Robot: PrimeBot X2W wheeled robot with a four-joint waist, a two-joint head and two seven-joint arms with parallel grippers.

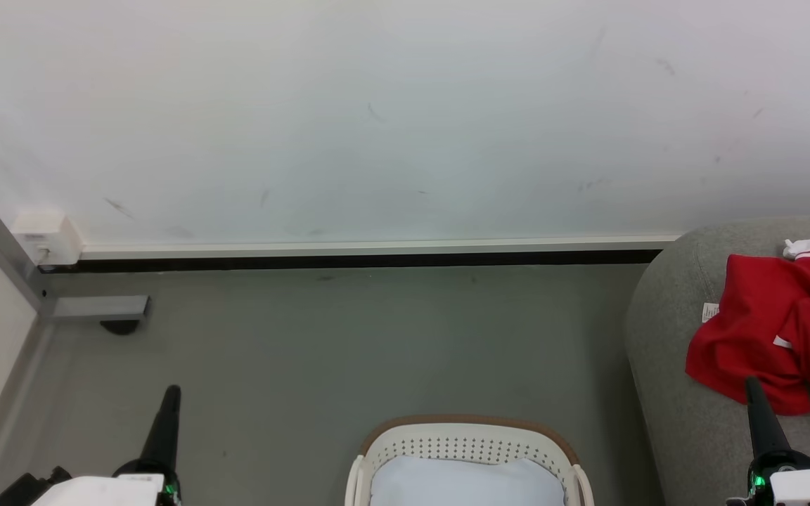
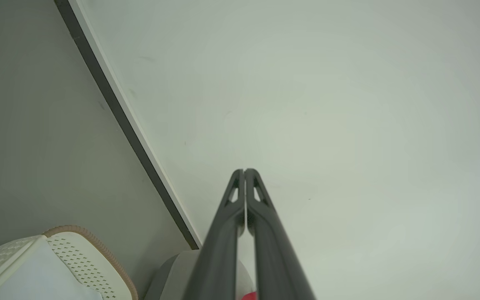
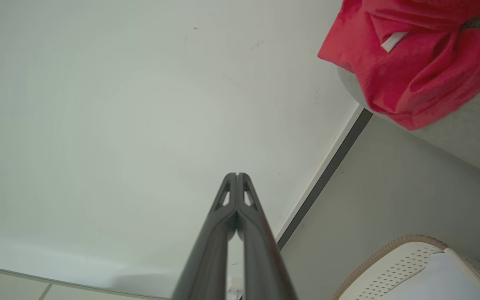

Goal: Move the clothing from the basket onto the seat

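The red clothing [image 1: 778, 330] with white trim and a small white label lies crumpled on the grey seat [image 1: 679, 422] at the right; the right wrist view has the clothing [image 3: 411, 54] on the seat [image 3: 473, 121] at its upper right. The white perforated basket [image 1: 468, 443] with a brown rim stands at bottom centre, holding a pale white-blue pad [image 1: 465, 481]. My left gripper [image 1: 173, 390] is shut and empty at lower left, away from the basket. My right gripper [image 1: 751, 383] is shut and empty, its tip overlapping the clothing's lower edge in the head view.
A white wall [image 1: 405, 119] with a pale and black skirting strip [image 1: 370, 254] runs across the back. Grey floor [image 1: 320, 337] lies between wall and basket. A metal frame post with a foot [image 1: 99, 309] and a small white box [image 1: 46, 239] stand at the left.
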